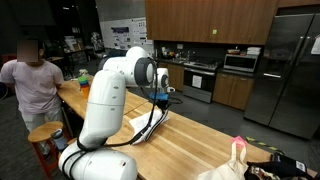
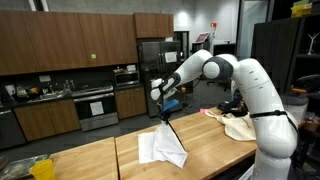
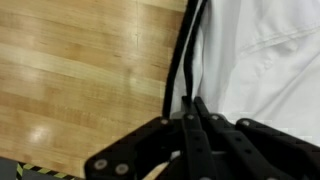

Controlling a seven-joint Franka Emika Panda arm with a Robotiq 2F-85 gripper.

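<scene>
The black two-fingered gripper (image 2: 164, 112) was clamped tight on a peak of the white fabric cloth (image 2: 163, 147); the remainder lay on the light wooden countertop (image 2: 90, 160). A black trim (image 3: 183, 60) hung along the cloth's edge; a crumpled beige bag (image 2: 240, 126) lay well apart.

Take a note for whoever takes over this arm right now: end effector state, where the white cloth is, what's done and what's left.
End effector: shut, pinching the white cloth at its top, above the wooden counter.
Cloth: hangs in a peak from the end effector; its lower part spreads on the counter.
Done: cloth gripped and partly raised.
Left: cloth is not clear of the counter and not released.
Nearby: a beige bag lies on the counter by the arm, and a person stands at the counter's end.
</scene>
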